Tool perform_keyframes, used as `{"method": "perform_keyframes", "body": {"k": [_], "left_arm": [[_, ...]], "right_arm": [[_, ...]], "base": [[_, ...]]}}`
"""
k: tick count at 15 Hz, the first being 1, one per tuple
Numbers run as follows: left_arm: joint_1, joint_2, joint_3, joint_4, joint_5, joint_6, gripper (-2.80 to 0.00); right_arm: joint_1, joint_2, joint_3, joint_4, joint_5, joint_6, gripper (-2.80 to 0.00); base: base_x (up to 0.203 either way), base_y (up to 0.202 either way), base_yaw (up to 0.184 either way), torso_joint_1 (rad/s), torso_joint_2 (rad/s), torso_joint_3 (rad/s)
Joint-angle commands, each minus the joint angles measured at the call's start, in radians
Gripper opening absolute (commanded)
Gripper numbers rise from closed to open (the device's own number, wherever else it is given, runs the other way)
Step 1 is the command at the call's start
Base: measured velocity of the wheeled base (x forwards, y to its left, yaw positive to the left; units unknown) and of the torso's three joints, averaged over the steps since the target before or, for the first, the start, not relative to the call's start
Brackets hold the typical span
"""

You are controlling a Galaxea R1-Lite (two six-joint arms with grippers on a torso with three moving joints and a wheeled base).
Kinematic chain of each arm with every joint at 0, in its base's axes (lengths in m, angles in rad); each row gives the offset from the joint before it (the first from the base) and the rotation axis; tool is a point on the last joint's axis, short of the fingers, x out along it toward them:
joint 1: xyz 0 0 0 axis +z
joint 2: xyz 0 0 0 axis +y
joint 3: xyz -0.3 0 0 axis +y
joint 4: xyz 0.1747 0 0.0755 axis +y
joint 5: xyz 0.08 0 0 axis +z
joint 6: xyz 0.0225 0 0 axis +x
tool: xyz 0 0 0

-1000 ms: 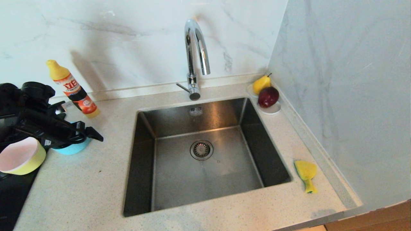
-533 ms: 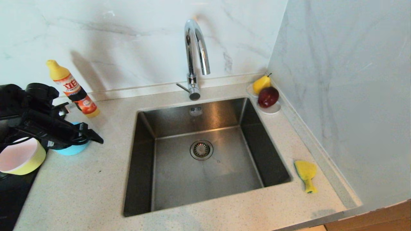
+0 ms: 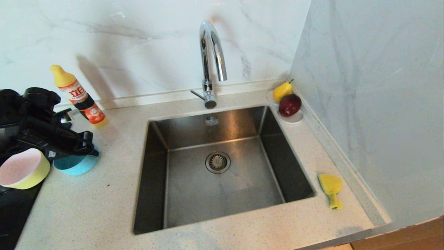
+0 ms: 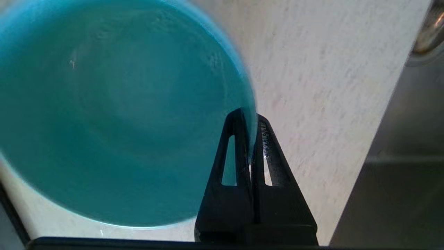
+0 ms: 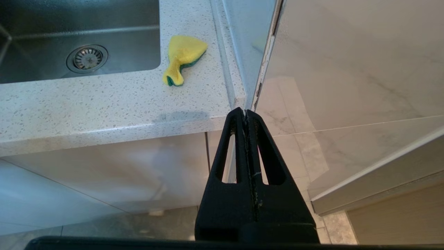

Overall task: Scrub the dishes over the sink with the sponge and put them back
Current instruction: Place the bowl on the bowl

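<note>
My left gripper (image 3: 93, 150) is shut on the rim of the light blue bowl (image 3: 74, 164), left of the sink (image 3: 194, 194). In the left wrist view one finger is inside the blue bowl (image 4: 114, 111) and one outside, with the left gripper (image 4: 250, 116) pinching its wall. A yellow bowl with a pale pink inside (image 3: 22, 168) sits at the far left. The sponge (image 3: 330, 187) lies on the counter to the right of the sink. My right gripper (image 5: 245, 111) is shut and empty, parked above the counter's front right corner, facing the sponge (image 5: 184, 57).
A chrome tap (image 3: 210, 59) arches over the sink's back edge. An orange detergent bottle (image 3: 79, 97) leans by the back wall. A white saucer (image 3: 295, 119) holds a pear and a red apple in the corner. A marble wall closes the right side.
The left gripper's jaws have closed onto the blue bowl's rim. More of the bowl now shows beneath the gripper. The right arm has not moved.
</note>
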Motion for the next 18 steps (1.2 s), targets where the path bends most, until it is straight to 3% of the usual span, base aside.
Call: {"method": "perform_keyframes", "body": {"k": [1,11,14,18], "left_arm": [[0.000,-0.007,0.005,0.007,-0.005,-0.001,-2.80],[0.000,-0.181,-0.008,0.049,-0.001,-0.020,-2.80],[0.000,-0.245,-0.030,0.137,0.008,-0.053,-2.80],[0.027,-0.264,-0.110,0.171,0.041,-0.110,-2.80]], "right_arm": [[0.000,-0.001,0.000,-0.001,0.000,0.000,-2.80],[0.000,0.001,0.000,-0.001,0.000,0.000,-2.80],[0.000,-0.001,0.000,-0.001,0.000,0.000,-2.80],[0.000,-0.001,0.000,-0.001,0.000,0.000,-2.80]], "base": [[0.000,0.000,0.000,0.000,0.00,0.000],[0.000,0.000,0.000,0.000,0.00,0.000],[0.000,0.000,0.000,0.000,0.00,0.000],[0.000,0.000,0.000,0.000,0.00,0.000]]}}
